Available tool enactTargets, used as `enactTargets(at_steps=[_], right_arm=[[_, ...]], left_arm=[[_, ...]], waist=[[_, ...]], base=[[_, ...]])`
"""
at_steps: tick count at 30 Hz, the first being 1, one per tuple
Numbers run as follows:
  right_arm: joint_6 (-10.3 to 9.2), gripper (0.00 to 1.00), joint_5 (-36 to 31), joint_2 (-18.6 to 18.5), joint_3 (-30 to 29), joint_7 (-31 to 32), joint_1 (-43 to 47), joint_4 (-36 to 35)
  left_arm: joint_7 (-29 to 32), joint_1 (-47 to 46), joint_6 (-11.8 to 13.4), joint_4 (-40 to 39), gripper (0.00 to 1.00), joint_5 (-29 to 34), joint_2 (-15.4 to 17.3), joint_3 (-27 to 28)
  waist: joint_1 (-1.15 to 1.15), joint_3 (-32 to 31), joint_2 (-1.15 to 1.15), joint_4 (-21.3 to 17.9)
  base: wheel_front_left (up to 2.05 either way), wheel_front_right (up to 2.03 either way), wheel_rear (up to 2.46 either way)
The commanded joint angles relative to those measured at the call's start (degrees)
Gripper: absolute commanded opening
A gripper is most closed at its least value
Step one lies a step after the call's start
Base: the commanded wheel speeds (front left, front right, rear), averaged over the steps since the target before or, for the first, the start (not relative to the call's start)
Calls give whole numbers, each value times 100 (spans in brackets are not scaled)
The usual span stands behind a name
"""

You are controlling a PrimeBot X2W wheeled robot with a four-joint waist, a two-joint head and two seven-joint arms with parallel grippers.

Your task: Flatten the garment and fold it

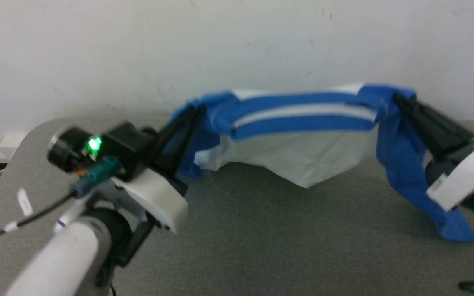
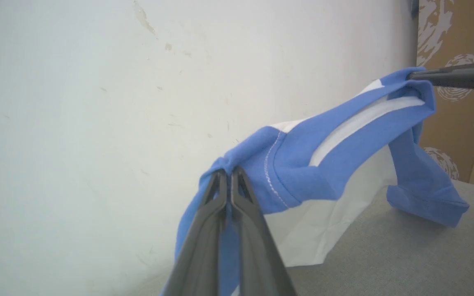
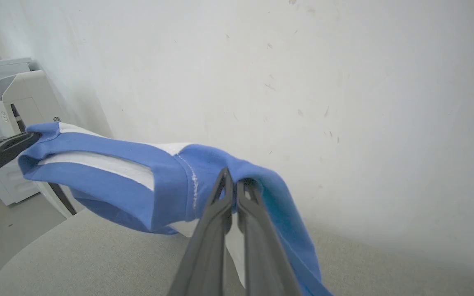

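Blue-and-white creased garment [image 1: 303,158], slung between tightly pinching left tool [image 1: 195,112] and right tool [image 1: 398,99].

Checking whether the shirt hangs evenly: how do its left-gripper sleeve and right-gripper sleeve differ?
The left sleeve is bunched short against the left gripper; the right sleeve drapes long below the right gripper. The right sleeve's cuff reaches the table; the left sleeve's cannot be told. Both are blue, pinched by shut grippers.

The garment [image 1: 303,160] is blurred in head view, its body partly folded under.
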Motion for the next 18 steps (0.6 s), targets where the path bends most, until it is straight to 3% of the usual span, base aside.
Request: enactTargets(at_steps=[1, 10, 18], right_arm=[[-6, 0, 24, 16, -52, 22, -176, -27], [-6, 0, 13, 19, -39, 86, -1696, 148], [-6, 0, 35, -75, 171, 109, -3000, 821]], left_arm=[[2, -172, -27, -25, 0, -13, 49, 83], [-7, -1763, -299, 370, 0, -185, -78, 493], [162, -2937, -581, 1141, 0, -304, 20, 719]], waist=[[0, -29, -1, -28], [0, -11, -1, -177], [0, 482, -1, -373]], base=[[0, 0, 0], [0, 0, 0], [0, 0, 0]])
